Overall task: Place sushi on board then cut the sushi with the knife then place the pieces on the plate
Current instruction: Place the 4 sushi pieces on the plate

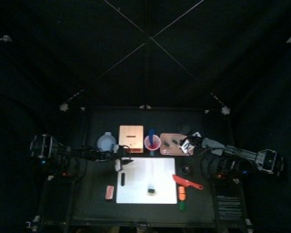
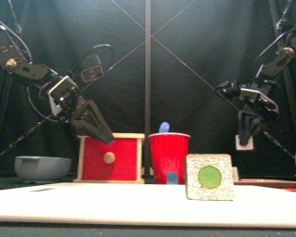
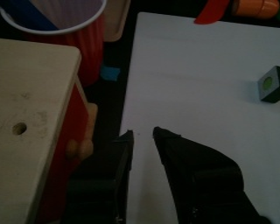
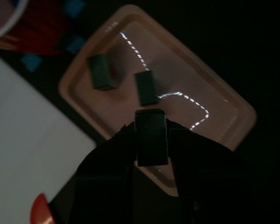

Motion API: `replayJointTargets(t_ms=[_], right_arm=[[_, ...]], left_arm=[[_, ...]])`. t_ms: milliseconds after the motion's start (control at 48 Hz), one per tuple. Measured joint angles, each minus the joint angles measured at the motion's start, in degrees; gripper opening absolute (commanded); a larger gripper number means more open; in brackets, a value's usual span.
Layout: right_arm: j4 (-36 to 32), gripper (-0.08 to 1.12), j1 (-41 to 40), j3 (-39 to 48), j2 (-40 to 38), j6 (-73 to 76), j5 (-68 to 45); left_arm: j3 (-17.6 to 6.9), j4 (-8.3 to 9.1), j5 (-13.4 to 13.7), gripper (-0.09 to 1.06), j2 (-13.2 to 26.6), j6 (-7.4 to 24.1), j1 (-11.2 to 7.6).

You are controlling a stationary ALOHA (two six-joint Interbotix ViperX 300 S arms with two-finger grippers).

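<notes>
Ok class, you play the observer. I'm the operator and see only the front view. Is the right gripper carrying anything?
Observer: Yes. The right wrist view shows the right gripper shut on a sushi piece, over the pink tray.
Operator: Anything lying in that tray?
Observer: Two more pieces lie in it, apart from each other.
Operator: And the left gripper?
Observer: The left wrist view shows the left gripper with its jaws slightly apart and empty, above the white board, beside the wooden box.
</notes>
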Motion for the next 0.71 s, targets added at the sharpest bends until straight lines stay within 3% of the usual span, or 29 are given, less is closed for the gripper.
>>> replayJointTargets(t_ms=[417,708], right_arm=[[1.6,0.8,1.8,2.0,11.4,0.2,-7.6],[1.1,0.81,1.9,0.2,11.4,0.3,-6.1]], left_arm=[[0.0,-0.09,0.0,0.68,0.0,0.0,0.26],[0.0,-0.09,0.0,0.68,0.0,-0.1,0.35]])
